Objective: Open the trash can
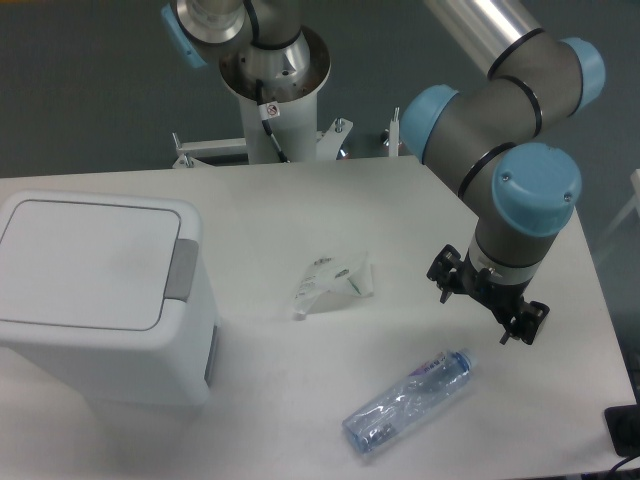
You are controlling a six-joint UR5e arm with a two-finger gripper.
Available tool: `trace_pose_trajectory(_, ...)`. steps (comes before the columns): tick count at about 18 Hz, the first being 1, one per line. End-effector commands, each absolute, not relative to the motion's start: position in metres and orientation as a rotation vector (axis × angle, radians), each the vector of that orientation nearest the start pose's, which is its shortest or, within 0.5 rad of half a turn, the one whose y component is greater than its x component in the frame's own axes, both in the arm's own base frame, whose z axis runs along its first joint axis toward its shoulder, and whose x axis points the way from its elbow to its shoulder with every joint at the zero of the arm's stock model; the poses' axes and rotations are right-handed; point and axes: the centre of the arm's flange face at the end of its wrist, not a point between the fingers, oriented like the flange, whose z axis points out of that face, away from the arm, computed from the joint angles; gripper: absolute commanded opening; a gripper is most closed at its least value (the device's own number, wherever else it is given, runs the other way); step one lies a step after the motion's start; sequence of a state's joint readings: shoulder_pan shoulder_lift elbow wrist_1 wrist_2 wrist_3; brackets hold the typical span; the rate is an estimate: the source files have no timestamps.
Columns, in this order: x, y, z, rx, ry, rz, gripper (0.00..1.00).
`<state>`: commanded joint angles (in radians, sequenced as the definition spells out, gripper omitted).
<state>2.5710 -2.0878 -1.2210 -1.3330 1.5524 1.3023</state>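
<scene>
The trash can (95, 295) is a large white bin at the left of the table, its flat lid (85, 262) lying shut. A grey push-button (181, 270) sits on its right rim. My gripper (488, 298) hangs far to the right, above the table, well apart from the bin. Its two black fingers (524, 322) are spread with nothing between them.
A crumpled clear plastic wrapper (333, 281) lies mid-table between bin and gripper. A crushed clear plastic bottle (408, 399) lies near the front edge, below the gripper. The arm's base column (272, 90) stands at the back. A dark object (624, 430) sits at the lower right corner.
</scene>
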Motion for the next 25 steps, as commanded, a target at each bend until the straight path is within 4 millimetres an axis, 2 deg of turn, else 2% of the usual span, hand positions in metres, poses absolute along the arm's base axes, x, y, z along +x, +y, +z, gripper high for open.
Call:
trace_pose_trajectory(2, -0.510, 0.489, 0.380, -3.052, 0.436, 0.079, 1.00)
trace_pose_trajectory(5, -0.490, 0.491, 0.391, -2.960, 0.153, -0.025, 1.00)
trace_pose_trajectory(6, -0.485, 0.497, 0.394, -2.895, 0.004, -0.100, 1.00)
trace_pose_trajectory(9, -0.478, 0.506, 0.405, -2.776, -0.230, -0.209, 1.00)
trace_pose_trajectory(11, -0.472, 0.511, 0.412, -2.756, -0.249, -0.196, 1.00)
trace_pose_trajectory(13, -0.456, 0.521, 0.421, -2.738, -0.245, -0.209, 1.00)
trace_pose_trajectory(15, -0.448, 0.522, 0.426, -2.719, -0.297, -0.237, 1.00)
trace_pose_trajectory(21, -0.424, 0.533, 0.456, -2.528, -0.470, -0.447, 1.00)
trace_pose_trajectory(24, -0.405, 0.538, 0.468, -2.493, -0.522, -0.502, 1.00)
trace_pose_trajectory(25, -0.394, 0.546, 0.472, -2.477, -0.529, -0.536, 1.00)
